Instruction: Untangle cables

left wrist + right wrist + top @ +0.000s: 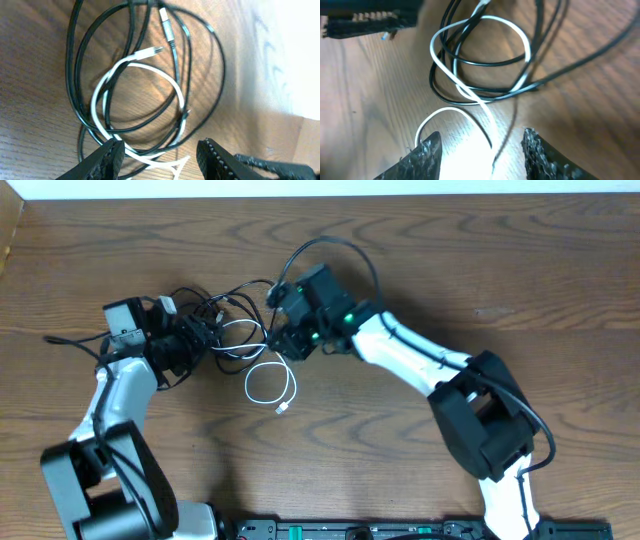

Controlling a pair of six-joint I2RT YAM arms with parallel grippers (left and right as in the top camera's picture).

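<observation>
Wooden table (450,260), with two tangled cables left of centre and a claw on either side.
The black cable (222,70) and white cable (140,64) lie looped through each other. The left claw (160,155) and right claw (482,145) hover over the tangle from opposite sides, each part-open and gripping nothing, probably so each can pinch its own strand.

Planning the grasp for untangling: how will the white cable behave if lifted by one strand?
Likely floppy: the white cable lies in loose curves flat on the table, so it should sag either side of a pinch. Probably light, since it is thin. It crosses the black cable in several places, so lifting it may drag black loops along.
</observation>
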